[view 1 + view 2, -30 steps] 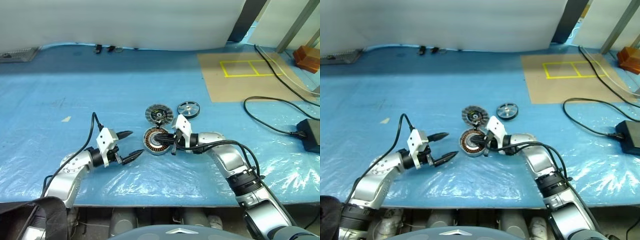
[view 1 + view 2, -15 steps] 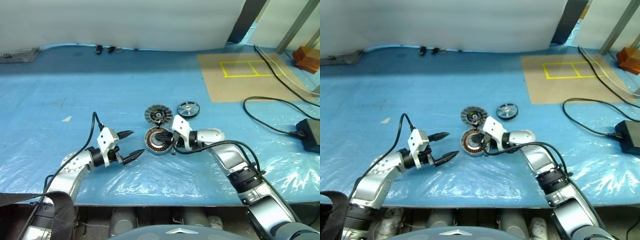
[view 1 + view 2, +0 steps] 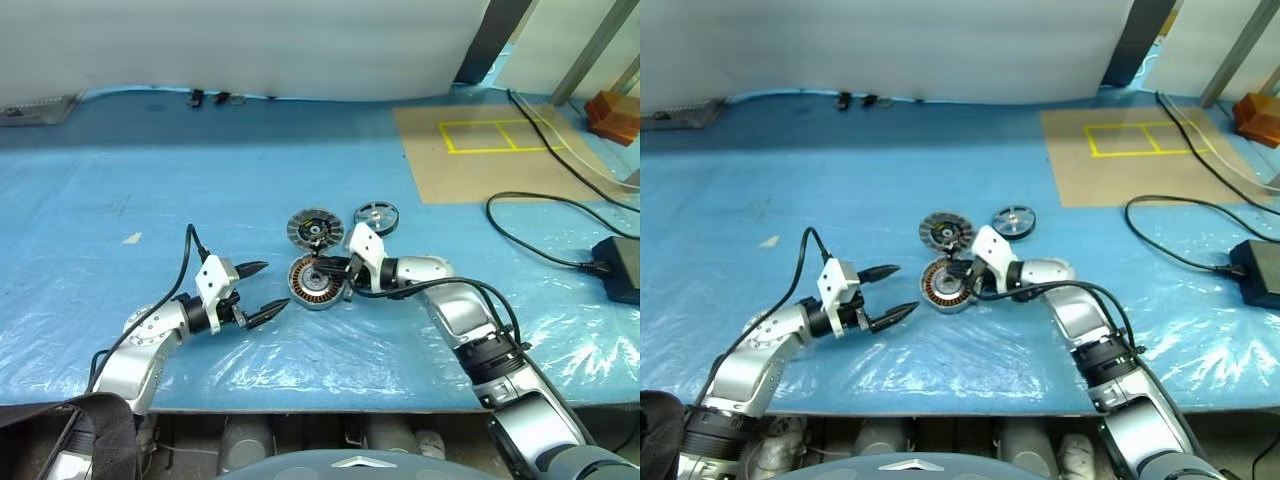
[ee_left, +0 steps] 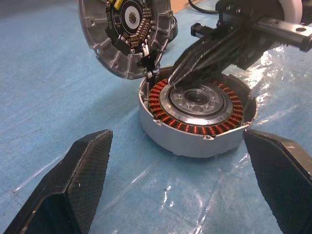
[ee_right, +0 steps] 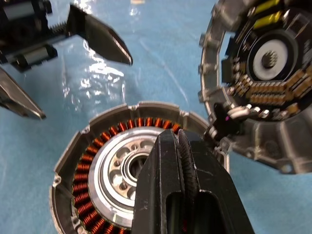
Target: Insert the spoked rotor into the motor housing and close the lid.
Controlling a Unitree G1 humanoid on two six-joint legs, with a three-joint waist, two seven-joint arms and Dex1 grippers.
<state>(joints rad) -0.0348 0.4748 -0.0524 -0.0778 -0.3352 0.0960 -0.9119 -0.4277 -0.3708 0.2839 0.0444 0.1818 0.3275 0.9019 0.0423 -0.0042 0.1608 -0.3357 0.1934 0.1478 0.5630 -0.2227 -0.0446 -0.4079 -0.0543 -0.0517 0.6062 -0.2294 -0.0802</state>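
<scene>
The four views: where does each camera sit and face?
Eye views: on the head, looking forward and down over the table; both arms, left gripper open, right gripper shut.
Left wrist view: on the left wrist, facing the motor housing and lid; its own two fingers.
Right wrist view: on the right wrist, just above the motor housing; its own shut fingers.
Shared: motor housing and lid.

No readable text, label, brand, number or sign is seen anywhere in these views.
</scene>
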